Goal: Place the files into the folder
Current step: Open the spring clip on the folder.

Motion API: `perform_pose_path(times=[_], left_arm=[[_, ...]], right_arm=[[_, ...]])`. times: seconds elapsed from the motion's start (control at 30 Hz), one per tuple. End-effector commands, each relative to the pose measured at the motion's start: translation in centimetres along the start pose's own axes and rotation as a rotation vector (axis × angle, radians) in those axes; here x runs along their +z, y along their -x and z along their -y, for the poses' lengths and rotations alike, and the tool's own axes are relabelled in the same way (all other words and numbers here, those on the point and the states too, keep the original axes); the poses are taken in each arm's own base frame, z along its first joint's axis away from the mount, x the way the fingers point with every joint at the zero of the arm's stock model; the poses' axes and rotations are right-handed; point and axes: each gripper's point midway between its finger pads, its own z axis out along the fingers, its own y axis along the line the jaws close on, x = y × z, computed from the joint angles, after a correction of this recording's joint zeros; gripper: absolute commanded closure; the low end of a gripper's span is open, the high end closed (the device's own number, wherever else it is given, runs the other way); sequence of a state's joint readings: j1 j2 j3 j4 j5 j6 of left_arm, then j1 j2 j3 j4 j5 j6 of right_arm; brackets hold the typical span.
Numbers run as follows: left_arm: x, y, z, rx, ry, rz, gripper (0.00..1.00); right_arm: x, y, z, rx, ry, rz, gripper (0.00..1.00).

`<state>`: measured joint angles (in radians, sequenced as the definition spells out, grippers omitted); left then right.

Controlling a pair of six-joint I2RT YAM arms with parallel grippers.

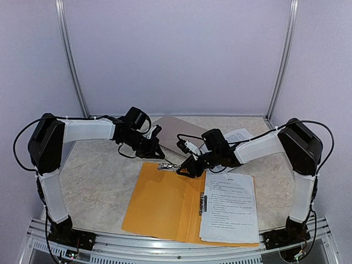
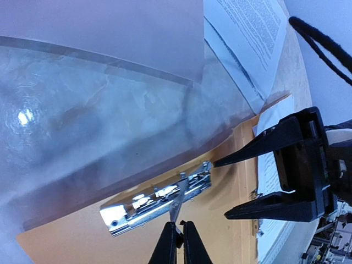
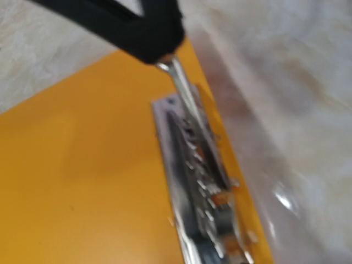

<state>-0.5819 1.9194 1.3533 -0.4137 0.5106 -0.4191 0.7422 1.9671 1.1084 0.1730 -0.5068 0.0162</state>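
Folder: your orange folder (image 1: 159, 201) lies open and flat at the middle front of the table (image 1: 93, 176). Its spine runs near to far, with the far end leaning right.
Files: one stack of printed sheets (image 1: 230, 206) rests on the folder's right half. A second lot (image 1: 240, 135) sits back right, partly under the right arm. You cannot count single sheets.
Clip: one metal clip (image 2: 157, 201) sits at the far edge of the left half.
Left tool (image 2: 179, 228): pinched tight on the thin clip lever (image 2: 176, 209).
Right tool (image 2: 220, 190): part open just beside the clip's end, holding nothing.
Table top (image 2: 110, 126): shiny beyond the folder's far edge.
Clipboard (image 1: 173, 129): one, behind the folder.
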Motion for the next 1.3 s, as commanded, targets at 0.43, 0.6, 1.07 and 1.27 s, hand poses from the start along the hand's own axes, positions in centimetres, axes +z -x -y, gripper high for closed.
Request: perform_pose_path(times=[0.43,0.6,1.07,1.27], left_arm=[[1.1,1.0,3.8,0.048,-0.057,0.034,0.56],[-1.0,1.4,3.1,0.071,0.016,0.11,0.34],[1.1,-0.1,-0.4,0.002,0.11,0.05,0.25],[2.3,-0.5,0.9,0.005,0.067,0.013,0.26]], right_arm=[[-4.2,0.5,2.6,0.091,-0.111,0.083,0.54],[-3.7,0.0,2.4,0.104,-0.089,0.078,0.54],[-3.5,-0.1,2.6,0.115,-0.086,0.077,0.54],[-3.8,-0.4,2.9,0.118,-0.114,0.071,0.54]])
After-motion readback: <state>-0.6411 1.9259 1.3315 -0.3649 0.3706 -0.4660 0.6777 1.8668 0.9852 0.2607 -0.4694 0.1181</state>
